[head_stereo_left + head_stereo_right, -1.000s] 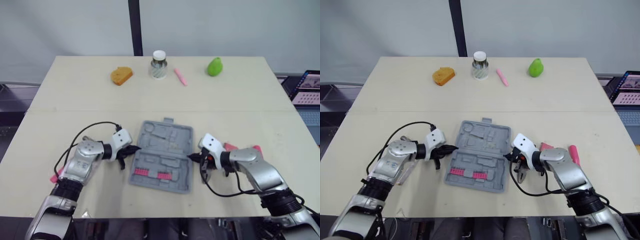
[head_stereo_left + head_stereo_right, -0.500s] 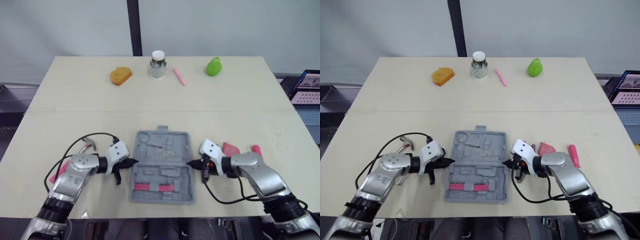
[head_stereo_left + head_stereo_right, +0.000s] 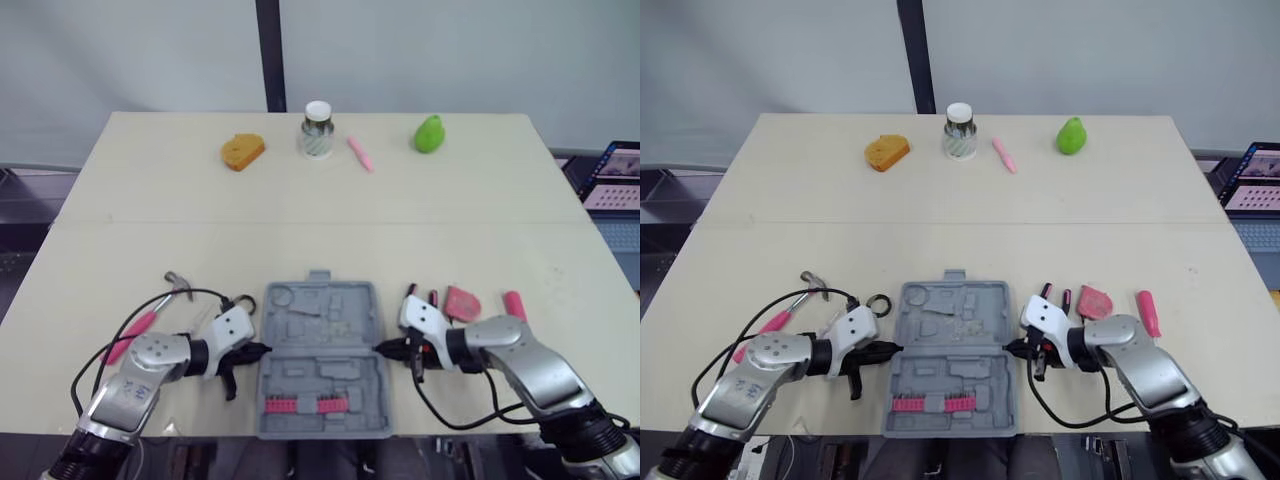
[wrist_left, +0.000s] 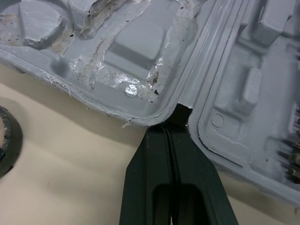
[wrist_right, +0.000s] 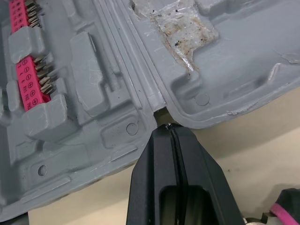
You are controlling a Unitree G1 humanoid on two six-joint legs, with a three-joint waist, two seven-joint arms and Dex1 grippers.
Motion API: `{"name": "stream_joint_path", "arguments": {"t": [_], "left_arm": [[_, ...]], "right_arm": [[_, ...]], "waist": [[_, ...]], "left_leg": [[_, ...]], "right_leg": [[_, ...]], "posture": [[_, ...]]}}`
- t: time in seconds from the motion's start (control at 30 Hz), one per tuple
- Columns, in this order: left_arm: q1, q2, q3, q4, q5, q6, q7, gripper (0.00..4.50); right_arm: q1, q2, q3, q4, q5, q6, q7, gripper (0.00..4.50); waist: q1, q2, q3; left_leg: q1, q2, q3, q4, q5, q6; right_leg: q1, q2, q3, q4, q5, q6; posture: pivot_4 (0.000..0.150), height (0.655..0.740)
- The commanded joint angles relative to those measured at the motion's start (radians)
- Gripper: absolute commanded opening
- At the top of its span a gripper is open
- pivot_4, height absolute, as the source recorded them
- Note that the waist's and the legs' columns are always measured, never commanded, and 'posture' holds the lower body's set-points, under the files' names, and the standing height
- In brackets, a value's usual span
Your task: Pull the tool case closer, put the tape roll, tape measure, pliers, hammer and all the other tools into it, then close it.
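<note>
1. The tool case [image 3: 320, 370] lies open and flat at the near edge of the table [image 3: 90, 250]. Its long axis runs away from the robot and its hinge line runs crosswise. A pink bit strip [image 3: 305, 405] sits in the near half.
2. The left gripper [image 3: 258, 350] meets the left end of the hinge and the right gripper [image 3: 383, 348] the right end, so the case lies squarely between them. Both pairs of fingers are pressed together with nothing between them, tips pointing inward at the case.
3. The wrist views show the contact that the eye views cannot. The left fingertips sit in the notch where the two halves join, and the right tips just touch the rim at the same seam. The eye views alone show the whole layout of loose tools.
4. The case looks close enough, so the next move likely depends on which arm is nearer each tool.
   - The tape roll [image 3: 878, 303] lies just beside the far left corner of the case. The hammer [image 3: 140, 327] lies further left, head away from the robot. Both are nearer the left arm.
   - The pliers [image 3: 1053, 294], the tape measure [image 3: 1095, 300] and a pink-handled tool [image 3: 1148, 312] lie beside the far right half, nearer the right arm.
5. At the far edge, well apart from the case, stand an orange piece [image 3: 243, 151], a jar [image 3: 317, 130], a pink pen [image 3: 360, 153] and a green pear [image 3: 429, 132].
</note>
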Motion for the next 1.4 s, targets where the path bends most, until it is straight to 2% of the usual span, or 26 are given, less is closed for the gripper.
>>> {"name": "stream_joint_path", "arguments": {"t": [0.03,1.4], "left_arm": [[0.000,-0.005,-0.011,-0.027,-0.018,-0.008,0.001,0.00],[0.103,0.075,-0.012,-0.109,-0.061,0.048,-0.032,0.00]], "right_arm": [[0.003,0.008,0.006,-0.053,0.040,-0.004,0.017,0.05],[0.070,-0.018,0.025,-0.150,0.097,0.072,0.035,0.05]], "waist": [[0.002,0.000,0.000],[0.018,0.000,0.000]], "left_leg": [[0.000,0.000,0.000,0.000,0.000,0.000],[-0.001,0.001,0.007,-0.001,-0.001,0.000]], "right_leg": [[0.000,0.000,0.000,0.000,0.000,0.000],[-0.006,0.001,0.006,0.001,0.000,0.000]], "posture": [[0.150,0.7400],[0.150,0.7400]]}}
